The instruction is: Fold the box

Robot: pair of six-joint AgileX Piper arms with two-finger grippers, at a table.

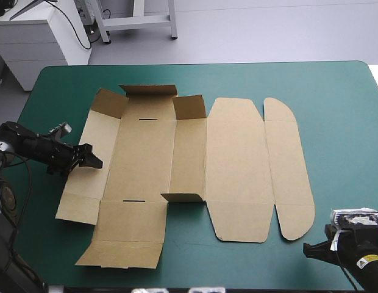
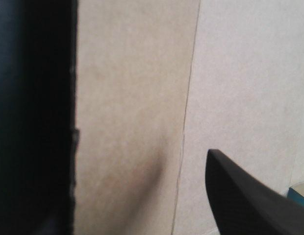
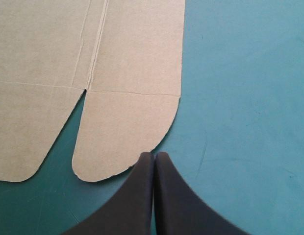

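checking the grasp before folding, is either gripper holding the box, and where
The right gripper holds nothing: shut, just off a rounded flap of the box. The left gripper is at the box's left panel edge; whether it grips cannot be told.

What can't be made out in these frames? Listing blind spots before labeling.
Left wrist view: the box shows as two panels with a crease between, too close; which panels they are cannot be told.
High view: whether the left gripper touches the box's left panel or hovers; seen from above.
Right wrist view: ahead of the right gripper, only two rounded flaps show; the picture's edge cuts off the rest.
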